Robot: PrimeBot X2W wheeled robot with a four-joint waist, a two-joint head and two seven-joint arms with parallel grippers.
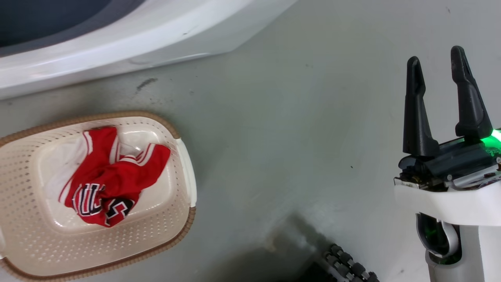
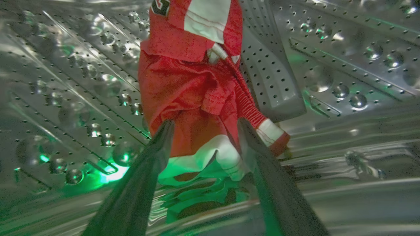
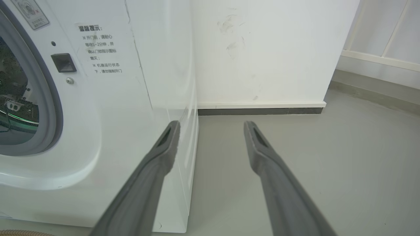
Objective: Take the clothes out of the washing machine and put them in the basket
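Note:
A red garment with white panels (image 2: 187, 88) lies inside the perforated steel drum (image 2: 341, 59) of the washing machine (image 3: 108, 108). My left gripper (image 2: 205, 126) is open inside the drum, its fingers on either side of the garment's lower end. Another red garment with dark lettering (image 1: 113, 176) lies crumpled in the cream basket (image 1: 187, 164) on the floor in front of the white washing machine (image 1: 117, 39). My right gripper (image 1: 435, 58) hangs open and empty over the floor, far to the right of the basket, and in its own view the right gripper (image 3: 211, 124) points past the machine's corner.
Grey floor (image 1: 293, 137) lies between the basket and my right arm. A white wall with a dark skirting (image 3: 262, 110) stands right of the machine. A dark ribbed part of my base (image 1: 346, 264) shows at the bottom edge.

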